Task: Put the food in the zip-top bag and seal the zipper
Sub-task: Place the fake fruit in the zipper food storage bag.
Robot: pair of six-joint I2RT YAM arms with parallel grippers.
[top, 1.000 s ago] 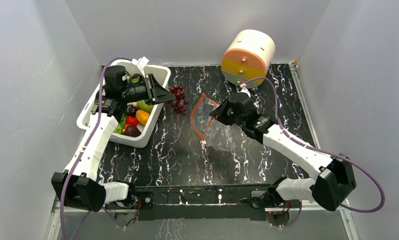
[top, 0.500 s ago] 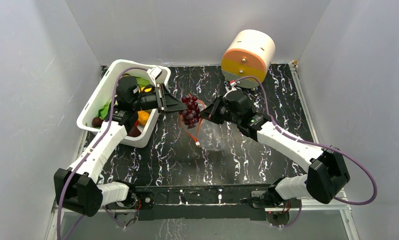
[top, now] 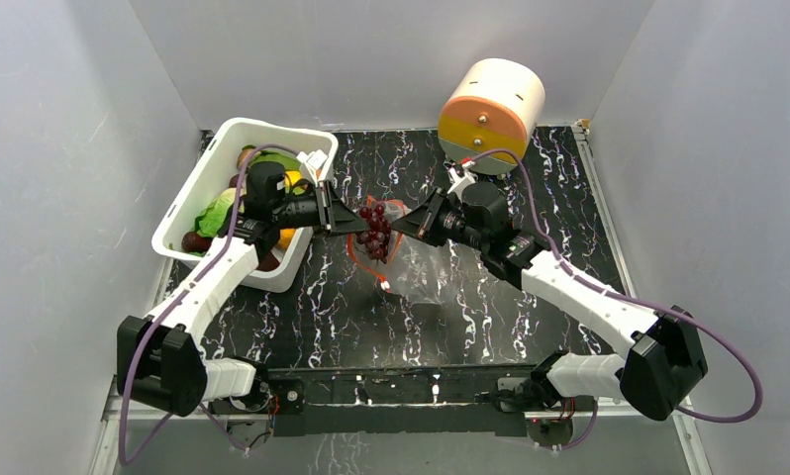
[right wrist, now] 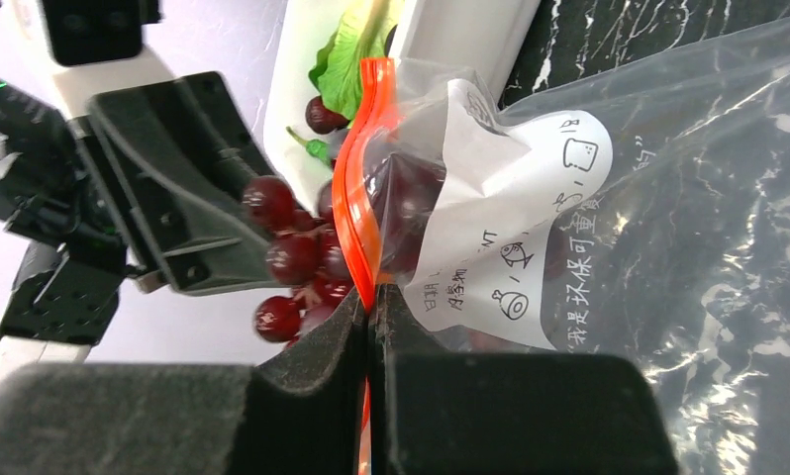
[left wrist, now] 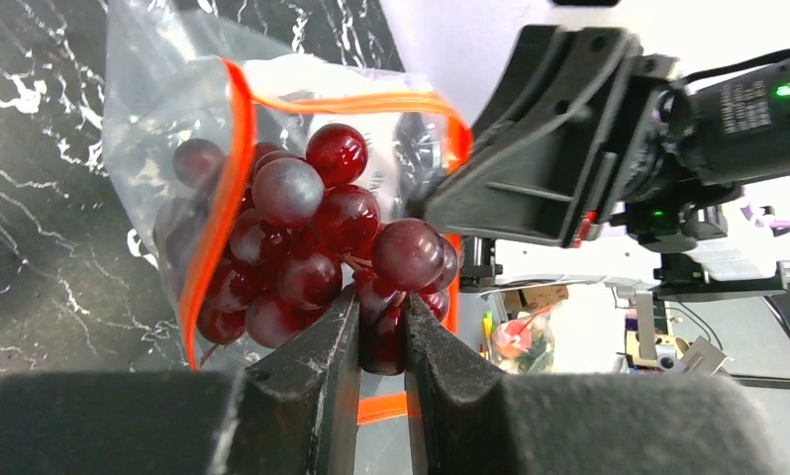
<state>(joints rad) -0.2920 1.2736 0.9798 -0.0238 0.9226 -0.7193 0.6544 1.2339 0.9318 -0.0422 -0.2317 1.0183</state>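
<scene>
A dark purple grape bunch [top: 376, 230] hangs above the table, and my left gripper [top: 356, 220] is shut on one grape [left wrist: 383, 341] at its base. The bunch [left wrist: 312, 228] sits half through the open mouth of the clear zip-top bag [top: 426, 262]. Some grapes [right wrist: 292, 257] are still outside the mouth. The orange-red zipper [left wrist: 218, 198] frames the bunch. My right gripper [top: 399, 226] faces the left one. It is shut on the zipper strip [right wrist: 356, 188] and holds the bag's mouth up off the table. More food [top: 218, 213] lies in the white bin.
The white bin [top: 188, 198] stands at the back left, just behind my left arm. A cream and orange cylinder [top: 490, 114] lies at the back, to the right of centre. Grey walls close in both sides and the back of the black marbled table [top: 351, 307].
My left gripper carried the grape bunch rightward from beside the bin into the bag's mouth. My right gripper brought the bag's mouth left and slightly up to meet it.
</scene>
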